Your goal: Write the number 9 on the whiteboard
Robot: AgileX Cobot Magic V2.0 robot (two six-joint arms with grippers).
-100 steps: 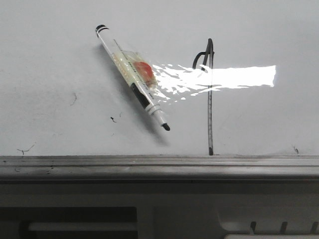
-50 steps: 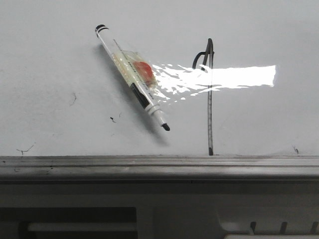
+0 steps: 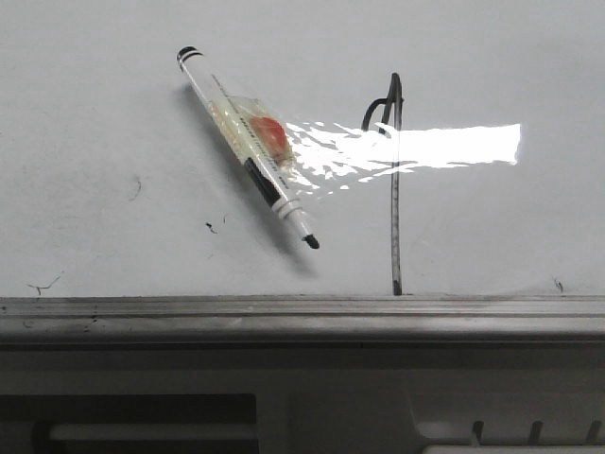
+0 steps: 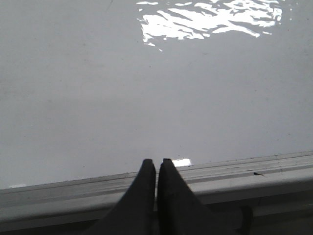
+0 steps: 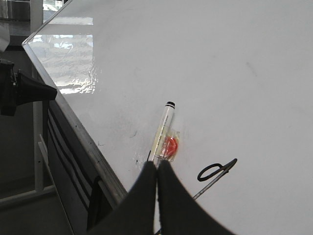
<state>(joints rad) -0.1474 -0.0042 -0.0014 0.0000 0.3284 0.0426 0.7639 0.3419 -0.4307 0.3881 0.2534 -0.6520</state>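
The whiteboard [image 3: 113, 113] fills the front view, glossy with a bright glare band. The number 9 [image 3: 396, 189] is drawn on it in black, a small loop on a long thin stem reaching down to the rail; it also shows in the right wrist view [image 5: 215, 171]. A white marker [image 3: 250, 147] with a black tip, clear tape and a red patch lies slanted on the board left of the 9, untouched. My right gripper [image 5: 156, 163] is shut and empty, its fingers covering the marker's [image 5: 164, 132] near end. My left gripper [image 4: 156, 161] is shut and empty over the board's edge.
A grey metal tray rail [image 3: 302, 317] runs along the board's near edge, with dark framework below it. Small black squiggles [image 3: 210, 227] mark the board left of the marker. A black pointed piece of hardware [image 5: 29, 93] juts in beside the board's edge in the right wrist view.
In the front view, the marker, the 9 and the glare have all shifted a few pixels to the left. Nothing was gripped or let go.
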